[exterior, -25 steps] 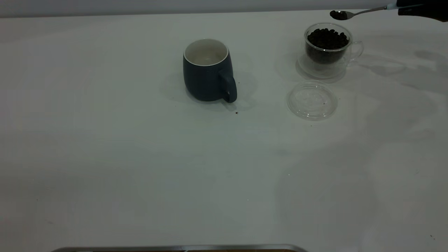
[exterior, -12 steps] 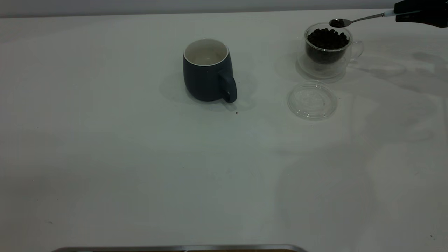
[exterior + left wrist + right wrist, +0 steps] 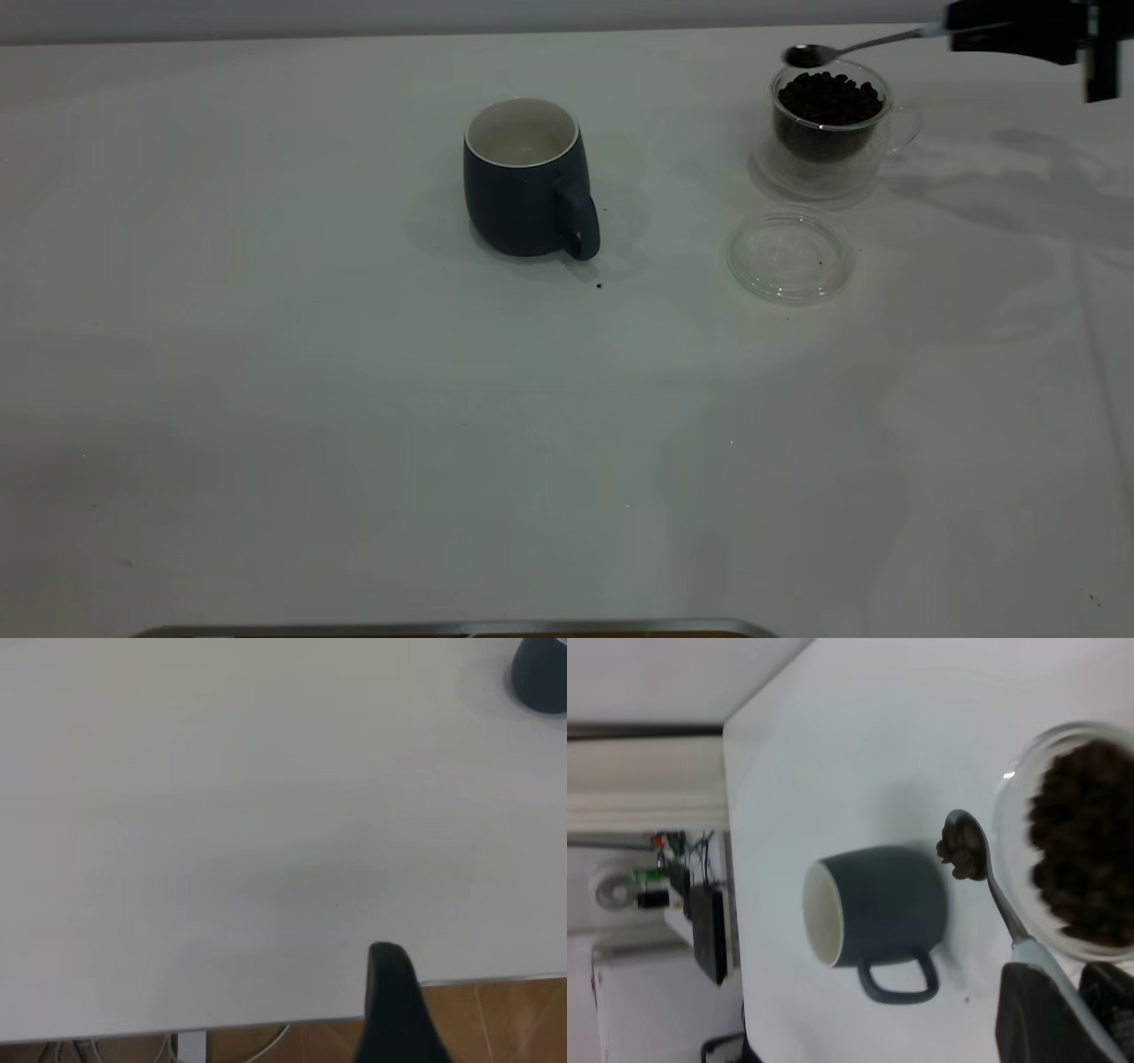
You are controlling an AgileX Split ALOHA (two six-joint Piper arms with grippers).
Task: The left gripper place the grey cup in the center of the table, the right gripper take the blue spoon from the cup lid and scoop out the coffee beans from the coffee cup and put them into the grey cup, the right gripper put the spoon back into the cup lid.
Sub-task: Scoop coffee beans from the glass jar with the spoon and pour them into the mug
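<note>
My right gripper (image 3: 961, 31) pinches the blue spoon (image 3: 850, 46), shiny bowl carrying beans, above the clear glass coffee cup (image 3: 828, 124). Rounded grey cup (image 3: 527, 182) mid-table; clear round cup lid (image 3: 788, 255) lies bare. Left gripper (image 3: 394, 1001): empty; can't tell whether it's open or closed.

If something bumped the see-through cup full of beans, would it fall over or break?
The glass cup probably would not tip easily: it stands upright on the table and looks squat. A hard knock could well crack it, since it looks like thin clear glass. The coffee beans reach nearly to the rim, so some would likely spill out.
</note>
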